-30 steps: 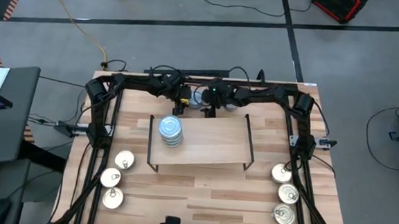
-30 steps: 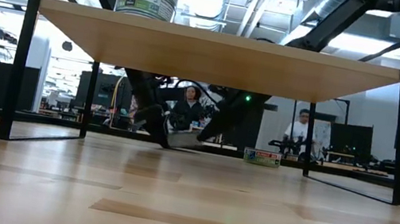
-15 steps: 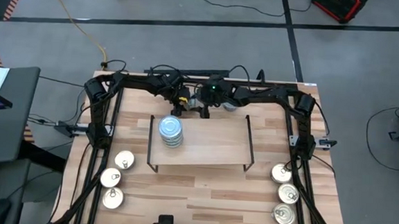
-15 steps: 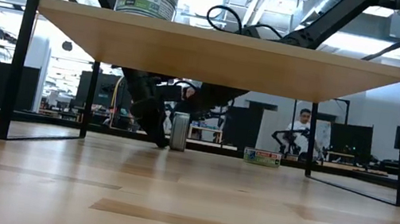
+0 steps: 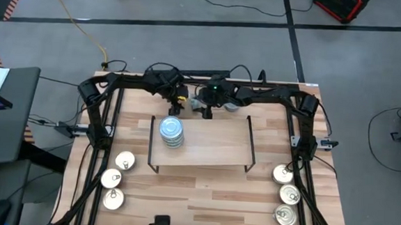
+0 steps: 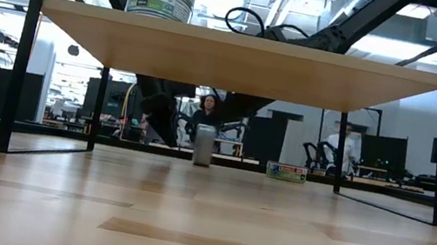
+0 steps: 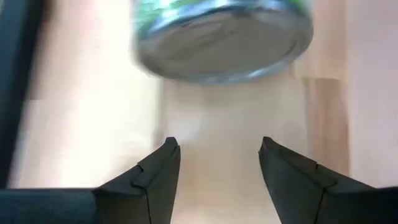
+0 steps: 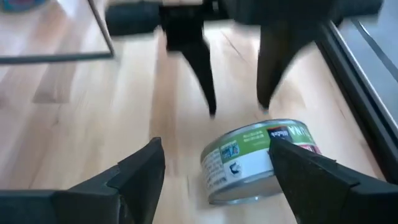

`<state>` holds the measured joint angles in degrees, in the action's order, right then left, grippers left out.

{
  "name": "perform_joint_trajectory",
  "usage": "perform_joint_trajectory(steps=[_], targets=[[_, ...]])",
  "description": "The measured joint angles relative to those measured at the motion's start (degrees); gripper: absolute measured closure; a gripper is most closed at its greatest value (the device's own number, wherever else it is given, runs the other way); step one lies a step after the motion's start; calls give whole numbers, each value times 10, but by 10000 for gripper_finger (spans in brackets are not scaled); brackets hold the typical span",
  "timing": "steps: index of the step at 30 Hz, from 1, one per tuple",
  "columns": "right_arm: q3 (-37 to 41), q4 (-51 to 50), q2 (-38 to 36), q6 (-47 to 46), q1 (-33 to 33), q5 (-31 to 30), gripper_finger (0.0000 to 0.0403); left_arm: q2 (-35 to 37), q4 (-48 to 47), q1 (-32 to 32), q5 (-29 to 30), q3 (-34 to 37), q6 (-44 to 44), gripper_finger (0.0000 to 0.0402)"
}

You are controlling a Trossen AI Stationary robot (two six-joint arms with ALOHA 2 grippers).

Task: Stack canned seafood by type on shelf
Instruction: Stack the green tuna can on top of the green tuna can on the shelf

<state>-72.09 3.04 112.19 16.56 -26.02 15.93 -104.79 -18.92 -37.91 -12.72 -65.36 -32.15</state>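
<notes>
Both grippers, left gripper (image 7: 214,165) and right gripper (image 8: 214,168), stand with jaws apart and hold nothing, and a loose tin (image 8: 261,162) lies tilted on its edge on the table (image 5: 202,203) between them, behind the shelf (image 5: 212,145). To do this step well, the robot should prob. let the tin settle flat, then close one gripper across its sides w/o pushing it. A stack (image 5: 171,132) already stands on the shelf's left part, and six more tins wait at the table's front corners.
</notes>
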Motion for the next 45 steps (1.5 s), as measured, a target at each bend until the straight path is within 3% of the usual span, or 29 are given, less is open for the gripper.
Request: perform_joint_trajectory(steps=[9, 15, 21, 27, 36, 45], targets=[[2, -91, -38, -1, -7, -26, 85, 58, 2, 1, 43, 0, 33, 191], [2, -93, -62, -34, -7, -37, 85, 78, 1, 2, 58, 0, 62, 191], [2, -93, -56, -102, 1, -92, 85, 88, 2, 2, 59, 0, 67, 191], [2, -76, -40, -132, 35, -208, 85, 88, -1, 2, 58, 0, 72, 191], [2, -72, -37, -233, 47, -227, 85, 88, -11, -1, 63, 0, 100, 191], [2, -45, 23, -227, 46, -235, 85, 88, -14, 0, 26, 0, 104, 191]])
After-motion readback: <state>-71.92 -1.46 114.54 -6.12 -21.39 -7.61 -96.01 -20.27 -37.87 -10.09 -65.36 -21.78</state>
